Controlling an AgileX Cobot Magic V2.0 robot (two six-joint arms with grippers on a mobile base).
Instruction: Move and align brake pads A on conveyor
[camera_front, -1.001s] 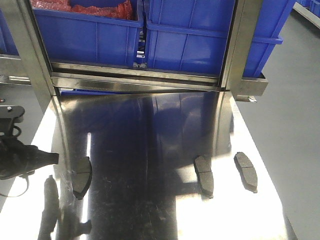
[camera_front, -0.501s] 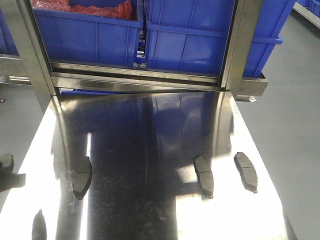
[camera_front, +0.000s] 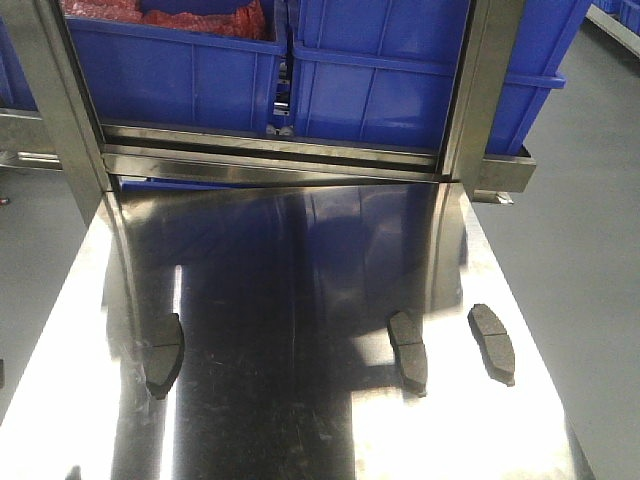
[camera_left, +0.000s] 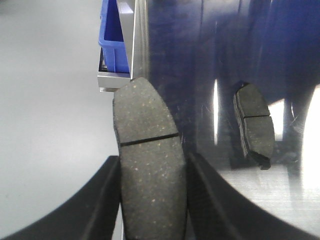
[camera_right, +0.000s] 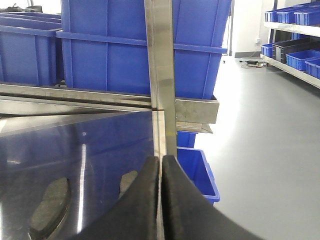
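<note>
Three brake pads A lie on the shiny steel conveyor: one at the left, one right of centre and one near the right edge. Neither gripper shows in the front view. In the left wrist view my left gripper is shut on another brake pad, held over the conveyor's left edge, with the left conveyor pad lying to its right. My right gripper is shut on nothing, above the conveyor's right edge, with two pads low at its left. The conveyor is in view.
Large blue bins sit on a steel rack at the far end of the conveyor, between upright steel posts. A smaller blue bin stands on the grey floor to the right. The conveyor top is mirror-like.
The left arm, seen at the left edge of the front view one second ago, has drawn back out of that view. The three pads on the conveyor have not moved.
</note>
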